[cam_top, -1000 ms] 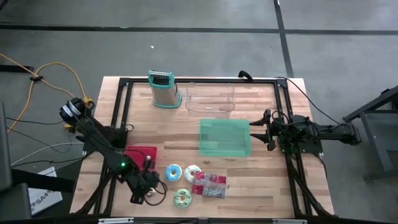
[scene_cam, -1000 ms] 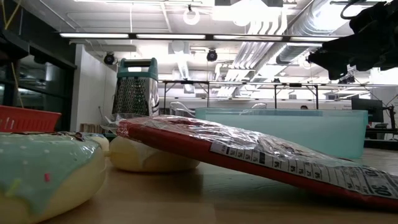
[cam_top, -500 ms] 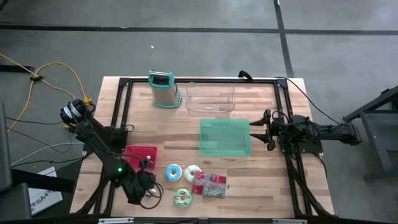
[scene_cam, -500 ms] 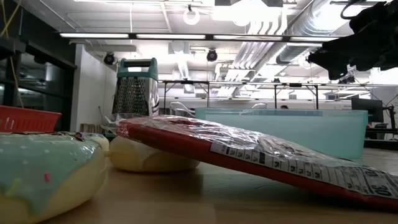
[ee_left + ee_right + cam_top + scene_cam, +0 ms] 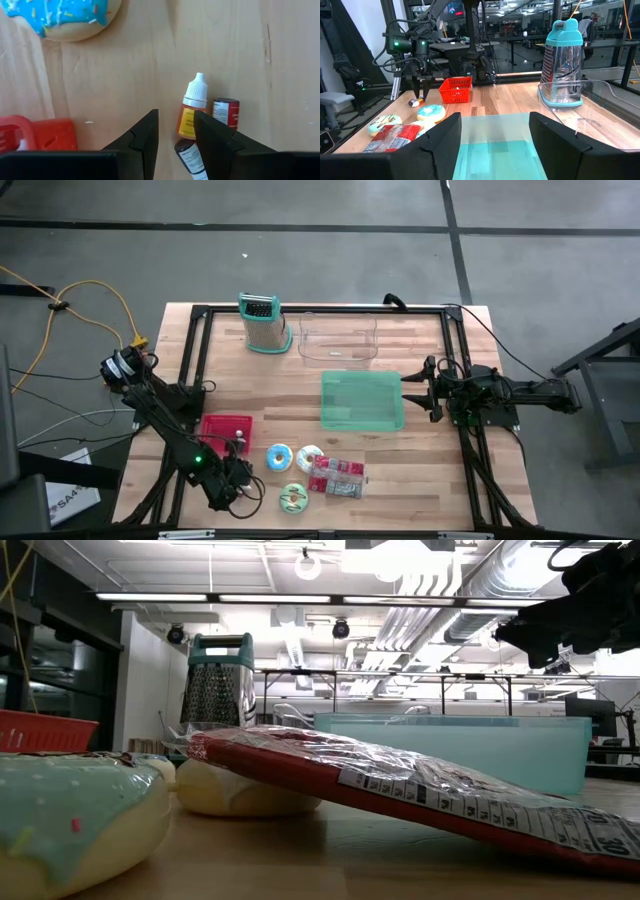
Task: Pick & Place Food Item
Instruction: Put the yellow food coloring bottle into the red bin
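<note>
Three frosted donuts lie near the table's front: a blue one (image 5: 280, 457), a white one (image 5: 309, 455) and a green one (image 5: 293, 498), beside a red snack packet (image 5: 338, 477) that leans on the white donut (image 5: 245, 790). My left gripper (image 5: 175, 114) points steeply down, open, above three small bottles on the wood: an orange dropper bottle (image 5: 191, 112) and two dark ones (image 5: 225, 110). It touches none of them. My right gripper (image 5: 495, 117) waits open at the teal bin's (image 5: 362, 400) right end.
A red basket (image 5: 227, 428) stands just beyond my left gripper (image 5: 238, 485). A grater (image 5: 263, 323) and a clear container (image 5: 338, 338) stand along the far edge. Bare wood lies between the teal bin and the donuts.
My left gripper has sunk a little toward the table and drifted toward the near edge, staying open. Nothing on the table has moved.
</note>
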Robot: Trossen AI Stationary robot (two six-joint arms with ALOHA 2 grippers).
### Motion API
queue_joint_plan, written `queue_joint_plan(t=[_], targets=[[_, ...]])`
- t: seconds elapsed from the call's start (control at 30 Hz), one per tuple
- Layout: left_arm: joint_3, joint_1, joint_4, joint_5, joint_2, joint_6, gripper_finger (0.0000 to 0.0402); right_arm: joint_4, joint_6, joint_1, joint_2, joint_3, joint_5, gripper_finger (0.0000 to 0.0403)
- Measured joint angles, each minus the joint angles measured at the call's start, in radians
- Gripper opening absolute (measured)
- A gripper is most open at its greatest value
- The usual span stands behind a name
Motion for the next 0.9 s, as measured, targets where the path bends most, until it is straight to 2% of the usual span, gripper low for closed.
queue_joint_plan(t=[0.9], targets=[[-0.001,-0.027,0.063,0.015,0.079,-0.022,0.0119,0.0,0.0,0.0,0.0,0.0,0.0,0.0223]])
